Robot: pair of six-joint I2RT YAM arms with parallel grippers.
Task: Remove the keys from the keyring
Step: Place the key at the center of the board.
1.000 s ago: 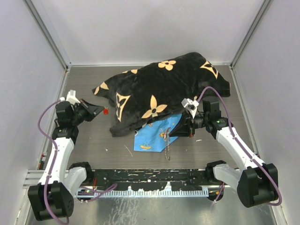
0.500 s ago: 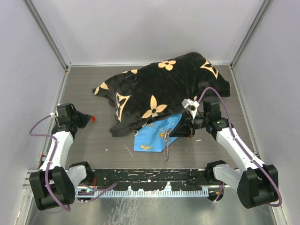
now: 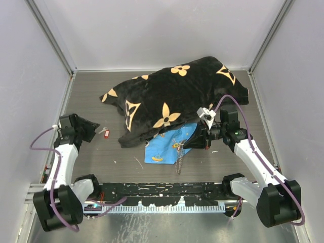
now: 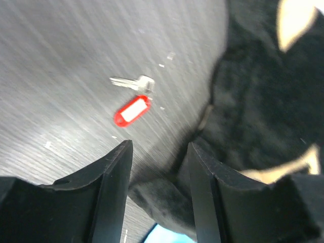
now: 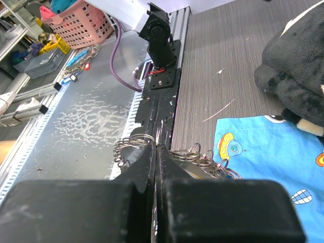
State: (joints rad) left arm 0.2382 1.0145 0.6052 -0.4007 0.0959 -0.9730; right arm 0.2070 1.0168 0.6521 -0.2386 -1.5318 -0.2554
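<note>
One key with a red plastic tag [image 3: 105,132] lies loose on the table beside the black blanket; in the left wrist view its red tag [image 4: 132,110] and the silver key [image 4: 132,82] lie flat. My left gripper [image 3: 94,128] [image 4: 159,152] stands open just short of it, holding nothing. The keyring [image 3: 179,157], a chain of silvery rings, hangs from my right gripper [image 3: 187,144], which is shut on it above the blue cloth. In the right wrist view the rings [image 5: 202,154] bunch on both sides of the shut fingertips [image 5: 156,148]. Other keys are hard to make out.
A black blanket with tan flower shapes [image 3: 172,96] [image 4: 263,101] covers the table's middle and back. A blue patterned cloth [image 3: 164,149] [image 5: 273,152] pokes out under it. The black base rail [image 3: 162,190] runs along the near edge. A pink basket [image 5: 76,25] sits off the table.
My left gripper drew back to the left and opened; the red-tagged key it carried now lies on the table. The right gripper has kept its grip on the keyring and hardly moved.
</note>
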